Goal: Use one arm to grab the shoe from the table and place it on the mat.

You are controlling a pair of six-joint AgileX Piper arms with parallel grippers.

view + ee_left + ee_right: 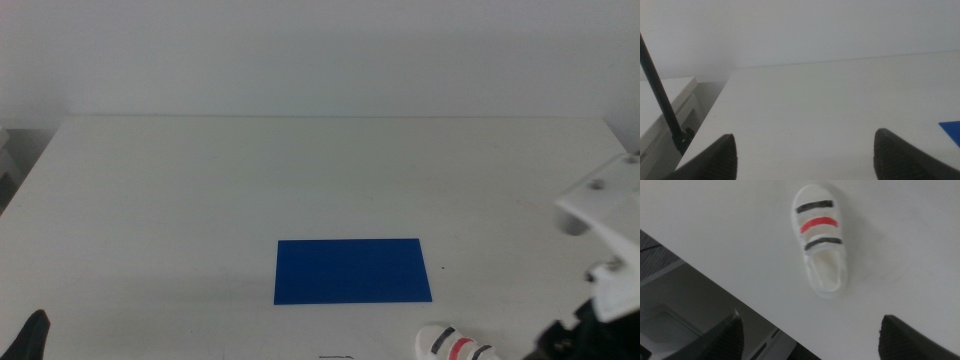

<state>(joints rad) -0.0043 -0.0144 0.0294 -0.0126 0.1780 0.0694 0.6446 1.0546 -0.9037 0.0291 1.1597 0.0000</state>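
The white shoe (455, 345) with two dark straps and one red-pink strap lies on the white table (300, 180) at the near edge, just right of and below the blue mat (352, 270). In the right wrist view the shoe (821, 240) lies flat, apart from and ahead of my open right gripper (812, 335), which hangs above the table's near edge. The right arm (600, 250) comes in at the lower right. My left gripper (805, 155) is open and empty, waiting at the near left corner (30, 338). A corner of the mat (952, 131) shows in the left wrist view.
The table's near edge runs diagonally in the right wrist view, with dark floor (680, 310) beyond it. A white cabinet (665, 110) and a thin black rod (660, 95) stand off the table's left side.
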